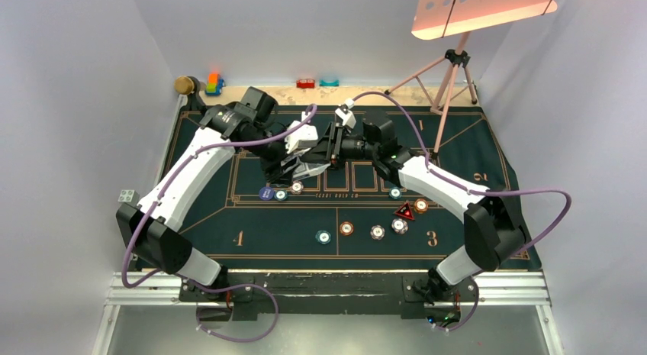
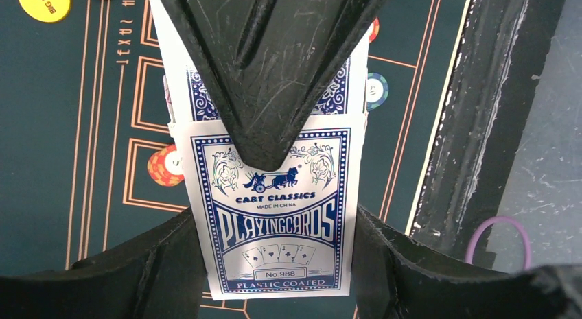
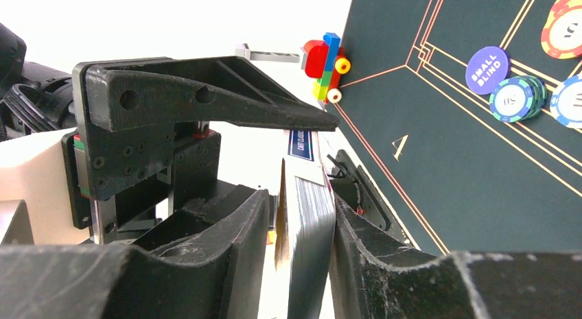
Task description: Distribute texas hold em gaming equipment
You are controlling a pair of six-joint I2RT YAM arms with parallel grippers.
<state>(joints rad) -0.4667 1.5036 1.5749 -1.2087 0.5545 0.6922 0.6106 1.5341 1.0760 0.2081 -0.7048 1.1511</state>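
1. Your left gripper (image 2: 274, 226) is clamped on the card pack (image 2: 274, 195) by its long edges, aloft over the far middle of the mat (image 1: 473, 153).
2. Your right gripper (image 3: 302, 219) straddles its faces; pinching or loose, I can't tell.
3. Looks like a two-handed hold to get the cards out.

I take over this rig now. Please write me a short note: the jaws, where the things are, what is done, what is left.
Left gripper: jaws shut on the card box, held above the mat.
Right gripper: jaws stand on both sides of the same box; I cannot tell whether they grip it.
On the mat: chips, such as the orange chip, the red triangular marker, the small blind button and the yellow button.
Done: chips appear laid out.
Left: no loose cards show, so dealing probably remains.
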